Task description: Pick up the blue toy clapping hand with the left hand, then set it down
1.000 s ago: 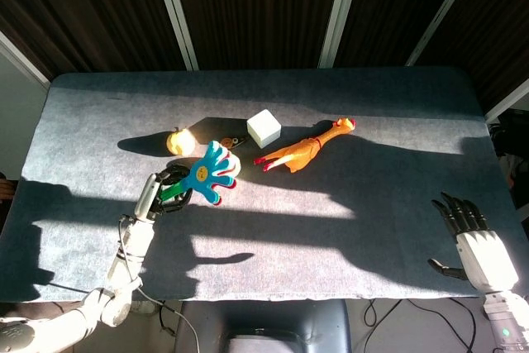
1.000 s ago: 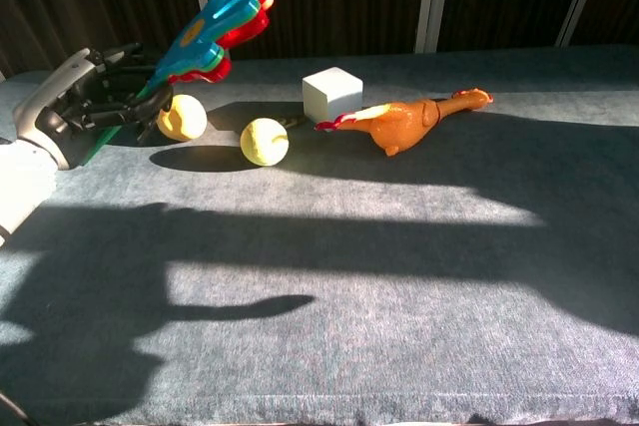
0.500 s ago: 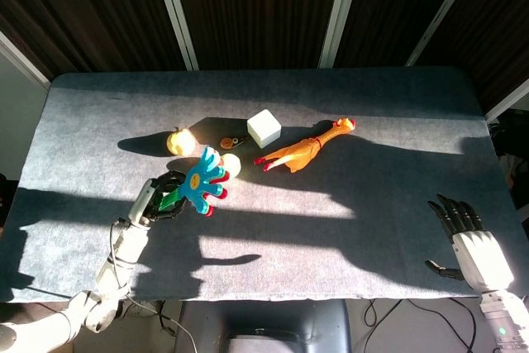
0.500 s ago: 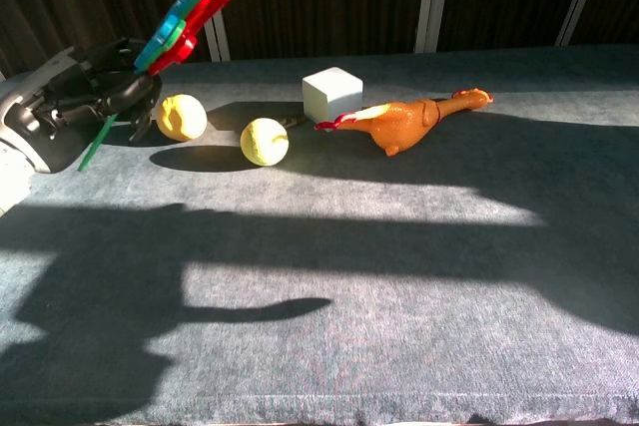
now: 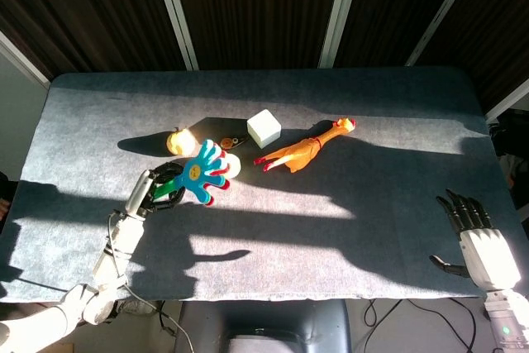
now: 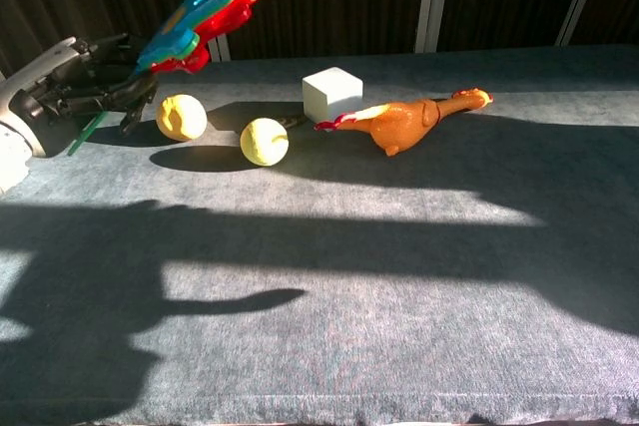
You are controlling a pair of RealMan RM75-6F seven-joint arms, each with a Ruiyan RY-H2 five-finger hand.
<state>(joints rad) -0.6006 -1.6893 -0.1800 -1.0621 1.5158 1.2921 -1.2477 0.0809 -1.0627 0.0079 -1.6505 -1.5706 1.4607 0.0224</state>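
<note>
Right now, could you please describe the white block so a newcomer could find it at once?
Start from the grey table and go to the toys near its middle. The white block sits just left of the orange rubber chicken. It is the only white, box-shaped thing; its other neighbours are round yellow balls.

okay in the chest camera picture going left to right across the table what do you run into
left hand → blue toy clapping hand → two yellow balls → white cube → rubber chicken

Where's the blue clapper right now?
The blue clapper is held by the left hand above the table's left side, near the two yellow balls.
</note>
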